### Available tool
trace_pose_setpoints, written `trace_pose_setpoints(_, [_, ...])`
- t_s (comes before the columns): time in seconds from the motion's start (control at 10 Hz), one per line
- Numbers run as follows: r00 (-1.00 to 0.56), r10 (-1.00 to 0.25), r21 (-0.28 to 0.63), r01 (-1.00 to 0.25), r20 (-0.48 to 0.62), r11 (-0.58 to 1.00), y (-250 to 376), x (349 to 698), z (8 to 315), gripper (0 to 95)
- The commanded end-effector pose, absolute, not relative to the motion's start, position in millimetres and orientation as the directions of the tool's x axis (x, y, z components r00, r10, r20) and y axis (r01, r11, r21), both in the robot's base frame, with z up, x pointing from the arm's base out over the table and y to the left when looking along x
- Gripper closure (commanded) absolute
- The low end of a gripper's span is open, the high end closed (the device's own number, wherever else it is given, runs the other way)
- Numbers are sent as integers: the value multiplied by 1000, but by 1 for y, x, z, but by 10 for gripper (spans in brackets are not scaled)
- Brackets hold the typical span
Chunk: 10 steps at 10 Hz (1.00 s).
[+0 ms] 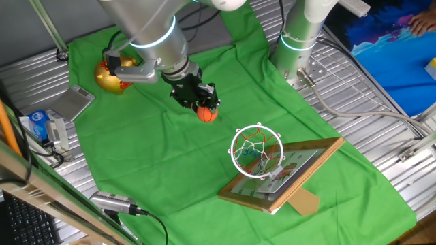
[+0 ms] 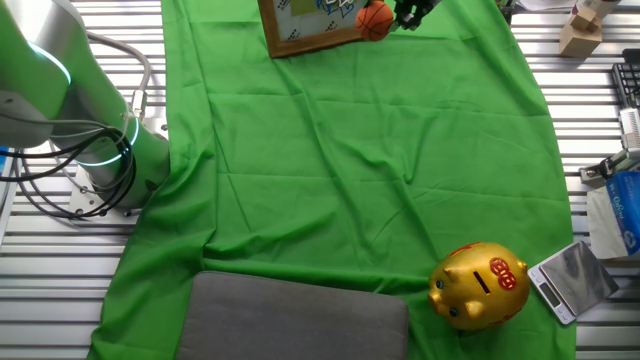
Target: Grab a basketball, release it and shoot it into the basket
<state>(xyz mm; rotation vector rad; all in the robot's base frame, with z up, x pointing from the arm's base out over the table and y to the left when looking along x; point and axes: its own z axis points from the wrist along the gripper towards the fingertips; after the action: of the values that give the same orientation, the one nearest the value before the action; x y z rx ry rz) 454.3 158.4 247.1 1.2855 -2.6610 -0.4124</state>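
Observation:
The small orange basketball [image 1: 208, 114] sits between the black fingers of my gripper [image 1: 204, 107], which is shut on it well above the green cloth. The basket [image 1: 257, 151], a white rim with a red-and-white net, stands to the right of the ball and nearer the camera. It is mounted on a wooden-framed backboard [image 1: 289, 175] that leans back. In the other fixed view the basketball [image 2: 374, 19] shows at the top edge in front of the backboard [image 2: 305, 30], with the gripper [image 2: 398, 14] just to its right; the rim is cut off there.
A golden piggy bank [image 1: 109, 78] [image 2: 480, 285] sits at the cloth's far end with a silver scale [image 1: 73, 102] [image 2: 572, 280] beside it. A second arm's base [image 1: 300, 41] [image 2: 115, 150] stands off the cloth's edge. A grey pad [image 2: 300, 320] covers the cloth's end.

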Motion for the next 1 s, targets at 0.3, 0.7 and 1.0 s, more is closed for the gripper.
trace_pose_setpoints(0.3, [-605, -796, 316, -756, -4, 573, 159, 455, 247, 950])
trace_pose_setpoints(0.7, [-588, -809, 318, -768, -6, 556, 159, 455, 247, 950])
trace_pose_setpoints(1.0, [-598, -801, 352, -757, -33, 551, 160, 441, 252, 950])
